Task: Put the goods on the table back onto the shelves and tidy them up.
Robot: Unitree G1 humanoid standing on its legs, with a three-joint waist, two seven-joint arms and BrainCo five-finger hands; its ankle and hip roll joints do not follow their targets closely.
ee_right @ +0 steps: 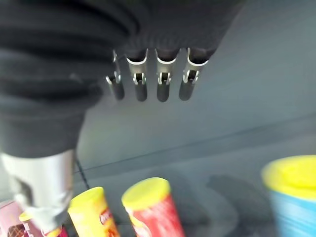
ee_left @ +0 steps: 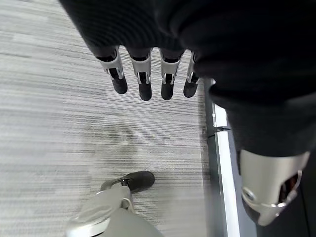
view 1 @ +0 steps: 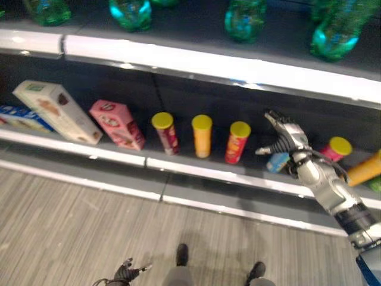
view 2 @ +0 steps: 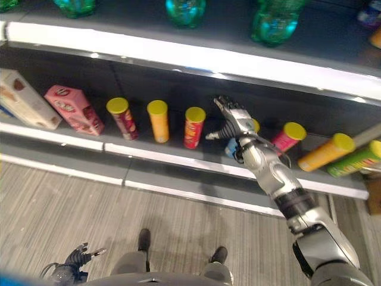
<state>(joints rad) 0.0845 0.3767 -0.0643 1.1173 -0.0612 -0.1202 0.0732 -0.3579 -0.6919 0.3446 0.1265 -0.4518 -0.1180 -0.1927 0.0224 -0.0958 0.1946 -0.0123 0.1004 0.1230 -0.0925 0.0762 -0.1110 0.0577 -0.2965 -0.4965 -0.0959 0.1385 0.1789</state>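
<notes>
My right hand [view 1: 290, 138] reaches into the lower shelf [view 1: 196, 170], open with straight fingers [ee_right: 148, 84] and holding nothing. Just beside its wrist stands a blue can with a yellow lid [ee_right: 291, 197], partly hidden by the hand in the eye views [view 1: 277, 162]. To the left, three yellow-lidded cans stand in a row: dark red [view 1: 165, 132], orange [view 1: 202, 136] and red [view 1: 237, 142]. A pink can [view 1: 334, 149] and an orange can [view 1: 364, 168] stand to the right. My left hand [view 1: 125, 273] hangs low over the floor, open [ee_left: 143, 74].
A pink box [view 1: 117, 123], a white box [view 1: 58, 111] and a blue box [view 1: 21, 117] lean at the shelf's left. A green can [view 2: 357, 159] stands far right. Green bottles [view 1: 130, 13] stand on the upper shelf. The floor is grey-striped.
</notes>
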